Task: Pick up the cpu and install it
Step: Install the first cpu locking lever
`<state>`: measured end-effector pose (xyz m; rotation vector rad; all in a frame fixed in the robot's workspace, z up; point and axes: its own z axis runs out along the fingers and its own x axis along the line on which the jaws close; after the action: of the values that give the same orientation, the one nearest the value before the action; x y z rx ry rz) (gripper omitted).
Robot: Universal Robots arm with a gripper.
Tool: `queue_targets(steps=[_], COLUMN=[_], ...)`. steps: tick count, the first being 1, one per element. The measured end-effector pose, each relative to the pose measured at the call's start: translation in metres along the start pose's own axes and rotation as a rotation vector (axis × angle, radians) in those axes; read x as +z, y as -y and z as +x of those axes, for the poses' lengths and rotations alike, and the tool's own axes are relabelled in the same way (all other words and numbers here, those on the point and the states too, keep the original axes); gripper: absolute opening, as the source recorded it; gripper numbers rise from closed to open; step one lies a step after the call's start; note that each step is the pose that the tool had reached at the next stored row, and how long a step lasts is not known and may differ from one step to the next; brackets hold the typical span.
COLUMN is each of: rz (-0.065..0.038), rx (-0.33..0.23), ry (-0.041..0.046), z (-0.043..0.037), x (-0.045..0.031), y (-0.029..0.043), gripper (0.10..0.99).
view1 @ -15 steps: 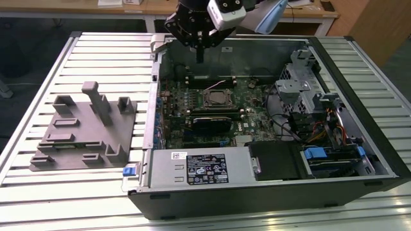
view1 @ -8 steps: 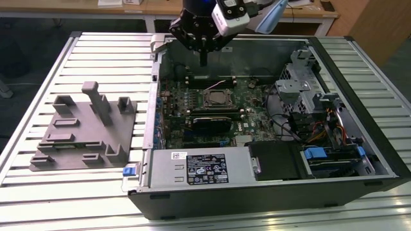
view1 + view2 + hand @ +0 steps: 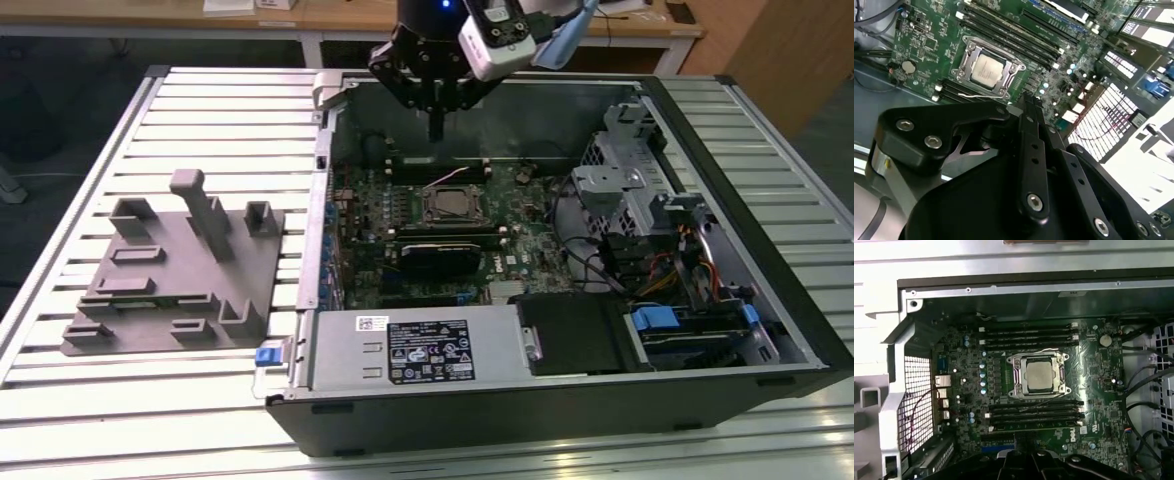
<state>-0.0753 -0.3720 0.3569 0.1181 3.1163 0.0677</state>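
The cpu (image 3: 451,205), a small square chip with a pale silver face, lies flat in the metal-framed socket (image 3: 451,190) on the green motherboard inside the open computer case (image 3: 561,400). Both wrist views show the cpu (image 3: 988,69) (image 3: 1037,375) in the socket. My gripper (image 3: 435,133) hangs above the case near its back wall, well above the board and a little behind the socket. Its black fingers (image 3: 1029,107) are pressed together with nothing between them.
A grey plastic tray (image 3: 174,270) with upright blocks lies on the slatted table at the exterior view's left. Inside the case are a black expansion card (image 3: 438,258), a metal drive cage (image 3: 627,190), cables and the power supply (image 3: 414,350).
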Motion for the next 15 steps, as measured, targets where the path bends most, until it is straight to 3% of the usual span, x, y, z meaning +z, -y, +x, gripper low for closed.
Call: queue_targets(steps=[5, 11, 15], rz=[0.0, -0.001, -0.001], rx=[0.0, 0.0, 0.0], ry=[-0.0004, -0.0001, -0.0002], z=[-0.0031, -0.0031, -0.0031], x=[0.0082, 0.0197, 0.027], y=[-0.0005, -0.0111, -0.0115], gripper=[0.106, 0.106, 0.106])
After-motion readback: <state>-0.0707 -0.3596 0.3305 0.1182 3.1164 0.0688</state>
